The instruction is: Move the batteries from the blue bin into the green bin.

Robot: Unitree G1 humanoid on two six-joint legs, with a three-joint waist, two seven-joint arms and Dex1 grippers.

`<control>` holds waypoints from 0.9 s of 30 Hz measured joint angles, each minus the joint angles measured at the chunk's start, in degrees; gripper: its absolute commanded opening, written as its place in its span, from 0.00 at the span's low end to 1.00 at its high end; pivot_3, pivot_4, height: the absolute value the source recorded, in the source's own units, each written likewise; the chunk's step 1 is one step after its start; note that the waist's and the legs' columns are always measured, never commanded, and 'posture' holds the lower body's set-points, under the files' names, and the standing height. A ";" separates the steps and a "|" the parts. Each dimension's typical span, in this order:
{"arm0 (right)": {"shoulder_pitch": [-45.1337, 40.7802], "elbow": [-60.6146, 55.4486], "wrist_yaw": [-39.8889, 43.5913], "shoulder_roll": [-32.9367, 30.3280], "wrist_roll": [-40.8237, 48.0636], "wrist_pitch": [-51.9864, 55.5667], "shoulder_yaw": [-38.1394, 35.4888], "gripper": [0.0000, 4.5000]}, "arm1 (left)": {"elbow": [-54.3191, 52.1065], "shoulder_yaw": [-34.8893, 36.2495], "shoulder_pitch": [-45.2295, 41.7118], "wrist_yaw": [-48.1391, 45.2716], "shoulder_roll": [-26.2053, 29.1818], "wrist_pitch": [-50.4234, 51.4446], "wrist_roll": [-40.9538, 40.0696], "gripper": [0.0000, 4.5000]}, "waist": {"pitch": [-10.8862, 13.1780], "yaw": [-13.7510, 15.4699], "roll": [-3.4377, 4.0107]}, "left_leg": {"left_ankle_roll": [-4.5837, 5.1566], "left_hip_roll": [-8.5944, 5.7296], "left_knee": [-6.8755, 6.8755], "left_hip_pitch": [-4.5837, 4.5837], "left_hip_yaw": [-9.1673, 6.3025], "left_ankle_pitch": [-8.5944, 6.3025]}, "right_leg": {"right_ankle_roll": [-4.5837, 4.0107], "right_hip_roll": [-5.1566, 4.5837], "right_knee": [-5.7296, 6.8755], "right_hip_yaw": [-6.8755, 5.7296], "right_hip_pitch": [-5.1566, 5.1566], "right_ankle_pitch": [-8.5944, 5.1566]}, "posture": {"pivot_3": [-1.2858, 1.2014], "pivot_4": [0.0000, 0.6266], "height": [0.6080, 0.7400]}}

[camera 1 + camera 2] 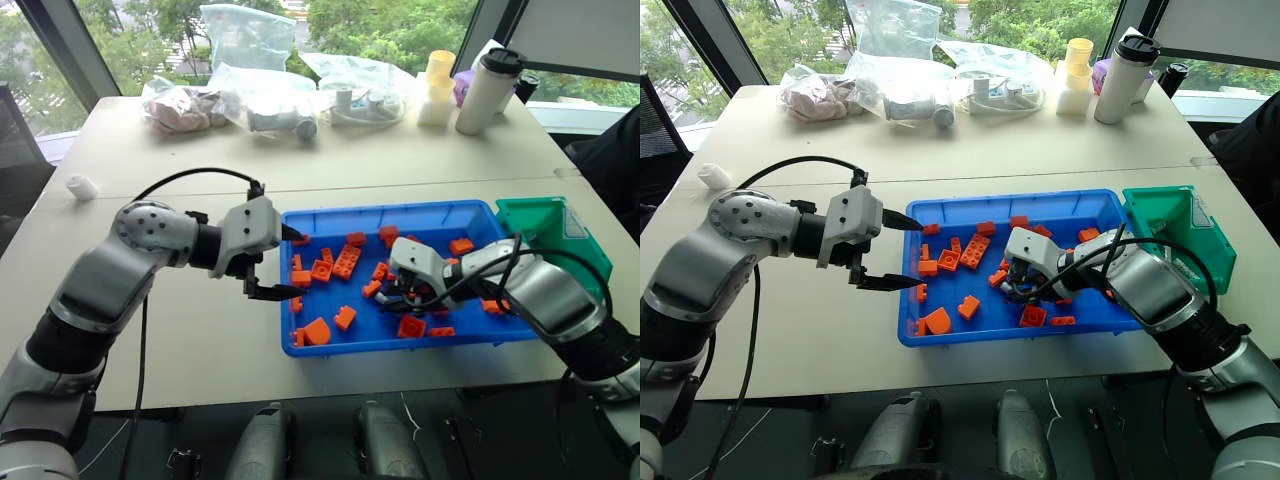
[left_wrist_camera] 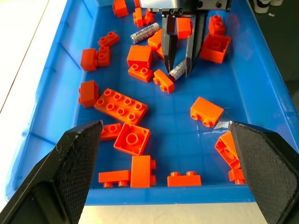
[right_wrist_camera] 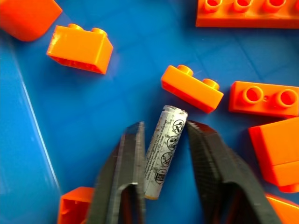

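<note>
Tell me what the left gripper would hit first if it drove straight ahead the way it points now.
Probably orange bricks on the blue bin floor: the open left gripper aims across and down into it. Depth is unclear, so which brick comes first is uncertain.

Before me: a pale beige table, its top in two sections meeting at a seam, lit by daylight. Beyond its far edge: large windows with dark frames, green trees outside. Along that far side: clear plastic bags, a white tumbler with a black lid, a pale yellow cup stack.
</note>
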 measured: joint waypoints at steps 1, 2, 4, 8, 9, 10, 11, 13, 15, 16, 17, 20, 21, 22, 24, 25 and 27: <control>-0.03 -0.01 0.07 0.12 -0.07 0.04 0.00 0.01 | 0.00 0.00 0.00 0.08 -0.04 0.00 0.03 1.00 | 0.00 0.00 0.00 | 0.00 0.00 0.00 0.00 0.00 0.00 | 0.00 0.00 0.00 0.00 0.00 0.00 | 0.52 0.24 1.00; -0.02 -0.07 0.13 0.16 -0.08 0.04 -0.03 0.01 | 0.00 0.00 0.00 0.19 -0.07 0.00 0.04 1.00 | 0.00 -0.01 0.00 | 0.00 0.00 0.00 0.00 0.00 0.00 | 0.00 0.00 0.00 0.00 0.00 0.00 | 0.52 0.24 1.00; 0.01 -0.20 0.16 0.22 -0.09 0.01 -0.16 0.01 | -0.01 0.00 0.00 0.43 -0.07 0.02 0.04 1.00 | 0.00 -0.01 0.00 | 0.00 0.00 0.00 0.00 0.00 0.00 | 0.00 0.00 0.00 0.00 0.00 0.00 | 0.52 0.24 1.00; 1.03 -0.40 -0.34 0.98 0.16 0.71 -1.84 0.01 | -0.02 0.00 0.02 0.73 -0.07 0.11 0.03 1.00 | 0.00 0.01 0.00 | 0.00 0.00 0.00 0.00 0.00 0.00 | 0.00 -0.01 0.00 0.00 0.00 0.00 | 0.52 0.24 1.00; 1.51 -0.75 -0.42 0.95 0.66 1.16 -2.84 0.01 | -0.04 0.00 0.07 0.92 -0.08 0.12 0.04 1.00 | 0.00 0.04 0.00 | 0.00 0.00 0.00 0.00 0.00 0.00 | 0.00 -0.01 0.00 0.00 0.00 0.00 | 0.52 0.24 1.00; 2.20 -1.26 -0.56 0.97 1.81 2.02 -4.91 0.01 | -0.04 0.02 0.24 1.12 -0.16 0.12 0.01 1.00 | 0.00 0.07 0.00 | 0.00 -0.01 0.00 -0.01 0.00 0.00 | 0.00 -0.02 0.00 0.00 0.00 0.00 | 0.52 0.24 1.00; 2.61 -1.58 -0.74 1.04 3.78 3.51 -8.25 0.01 | 0.04 0.20 0.41 1.59 -0.73 0.25 -0.22 1.00 | 0.01 0.13 0.02 | 0.00 -0.02 0.00 -0.02 0.00 0.00 | 0.00 -0.04 0.01 0.01 -0.02 0.00 | 0.52 0.24 1.00; 2.07 -1.96 -1.78 1.56 8.37 6.91 -17.87 0.01 | 0.32 1.54 0.28 3.39 -4.50 0.98 -2.02 1.00 | 0.02 0.32 0.01 | 0.00 -0.03 0.02 -0.04 0.00 0.00 | 0.01 -0.07 0.03 0.01 -0.02 0.01 | 0.52 0.24 1.00; -1.17 -1.56 -4.26 1.79 13.66 10.83 -32.08 0.01 | 2.30 3.89 -1.74 6.69 -11.27 1.88 -5.34 1.00 | 0.02 0.99 0.00 | 0.00 -0.04 0.05 -0.05 -0.02 0.00 | 0.03 -0.08 0.03 0.00 -0.02 0.02 | 0.52 0.24 1.00; -2.90 -1.15 -5.43 1.85 14.97 11.65 -36.82 0.01 | 2.73 4.50 -2.68 7.51 -12.75 2.28 -6.10 1.00 | 0.02 1.09 -0.01 | 0.00 -0.04 0.03 -0.05 -0.03 0.00 | 0.03 -0.07 0.03 0.00 -0.02 0.02 | 0.52 0.24 1.00; -4.57 -0.54 -7.08 2.06 16.71 12.48 -42.47 0.01 | 3.37 5.11 -3.83 8.28 -13.99 2.49 -7.01 1.00 | 0.00 1.20 -0.02 | 0.00 -0.03 0.00 -0.04 -0.04 0.00 | 0.03 -0.06 0.01 0.00 -0.02 0.02 | 0.52 0.24 1.00; -4.31 2.68 -11.52 1.28 17.18 12.94 -49.59 0.01 | 4.73 6.04 -5.53 8.81 -16.60 3.02 -9.11 1.00 | -0.01 1.26 -0.03 | 0.00 -0.02 -0.05 -0.03 -0.03 0.00 | 0.03 -0.06 -0.01 0.00 -0.02 0.02 | 0.52 0.24 1.00; -2.29 4.80 -13.31 -0.10 15.42 11.71 -49.93 0.01 | 5.15 5.90 -5.84 8.70 -17.53 2.99 -9.43 1.00 | -0.01 1.38 -0.03 | -0.01 -0.04 -0.04 -0.03 0.01 0.00 | 0.03 -0.09 -0.01 0.01 -0.02 0.02 | 0.52 0.24 1.00; -0.44 6.88 -14.84 -1.12 13.52 10.52 -50.03 0.01 | 5.62 5.75 -5.98 8.46 -17.90 2.82 -9.60 1.00 | -0.01 1.39 -0.03 | -0.01 -0.07 -0.04 -0.03 0.04 0.00 | 0.03 -0.10 -0.01 0.03 -0.02 0.02 | 0.52 0.24 1.00; 2.65 10.45 -17.56 -3.18 10.17 8.04 -50.27 0.01 | 6.93 4.92 -6.49 8.25 -18.12 2.42 -9.20 1.00 | -0.02 1.28 0.01 | -0.01 -0.08 -0.04 -0.03 0.12 0.00 | 0.03 -0.10 0.03 0.10 -0.06 0.02 | 0.52 0.24 1.00; 4.13 11.89 -18.56 -4.22 8.70 6.60 -50.41 0.01 | 7.39 4.55 -6.76 8.19 -18.48 2.15 -8.95 1.00 | -0.02 1.26 0.01 | 0.00 -0.08 -0.04 -0.03 0.12 0.00 | 0.03 -0.08 0.03 0.10 -0.08 0.02 | 0.52 0.24 1.00; 6.43 13.58 -19.68 -5.29 7.03 4.44 -51.33 0.01 | 8.31 3.97 -6.96 8.01 -18.78 1.37 -8.42 1.00 | -0.02 1.12 0.02 | -0.01 -0.05 -0.05 -0.03 0.12 0.00 | 0.03 -0.03 0.05 0.11 -0.10 0.02 | 0.52 0.24 1.00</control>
